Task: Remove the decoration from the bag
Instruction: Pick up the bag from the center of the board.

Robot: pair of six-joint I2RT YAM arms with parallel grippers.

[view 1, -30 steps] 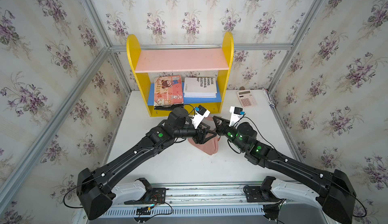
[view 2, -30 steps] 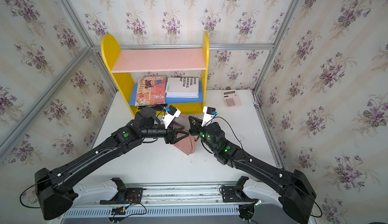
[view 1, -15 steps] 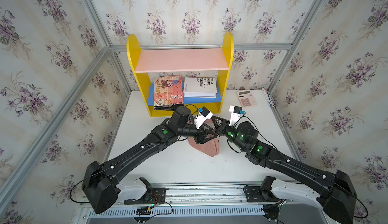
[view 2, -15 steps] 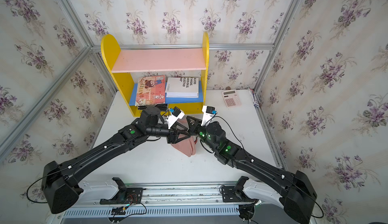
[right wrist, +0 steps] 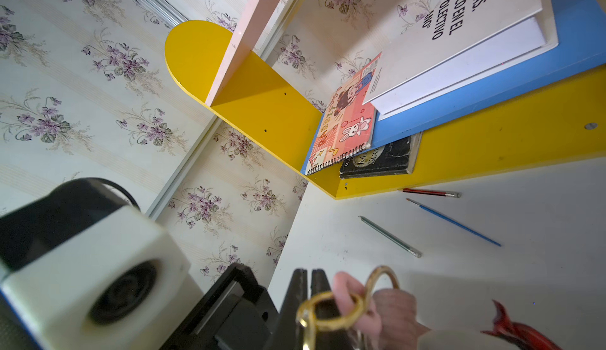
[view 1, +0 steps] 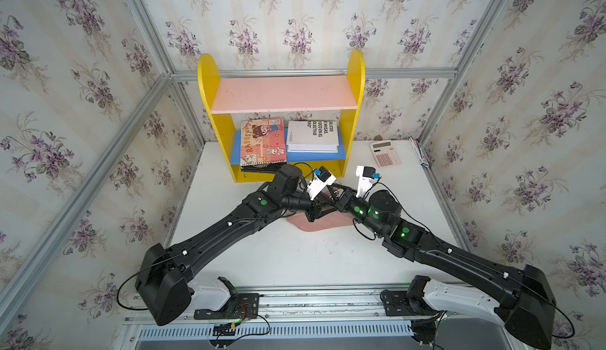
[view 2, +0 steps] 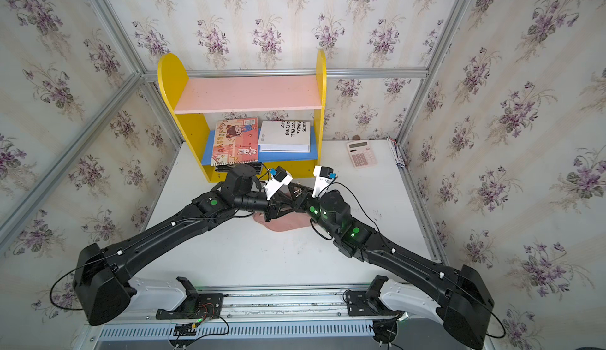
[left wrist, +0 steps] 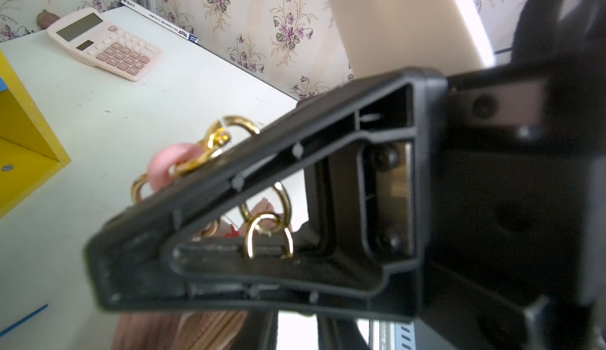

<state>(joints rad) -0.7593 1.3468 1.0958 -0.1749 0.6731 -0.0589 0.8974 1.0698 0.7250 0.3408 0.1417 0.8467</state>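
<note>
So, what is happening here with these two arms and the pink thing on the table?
Both arms meet over the pink bag, which hangs over the white table before the yellow shelf. The right gripper is shut on the bag's gold chain. The left gripper reaches across at the gold rings above the bag, its opening hidden. The decoration, only a red scrap visible, appears not yet removed.
</note>
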